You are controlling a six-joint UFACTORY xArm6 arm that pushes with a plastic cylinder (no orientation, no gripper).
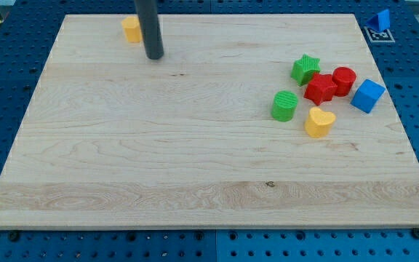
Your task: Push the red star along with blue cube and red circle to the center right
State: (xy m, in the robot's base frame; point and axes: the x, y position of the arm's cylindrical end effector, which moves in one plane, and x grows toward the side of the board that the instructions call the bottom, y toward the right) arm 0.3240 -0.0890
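The red star (320,88) lies at the view's centre right, touching the red circle (344,80) on its right. The blue cube (367,95) sits just right of the red circle, close to the board's right edge. My tip (154,56) is far off at the view's upper left, well apart from these three blocks.
A green star (305,69) touches the red star's upper left. A green cylinder (284,105) and a yellow heart (319,122) lie below it. A yellow block (131,30) sits left of the rod at the top. The wooden board (158,167) rests on a blue pegboard.
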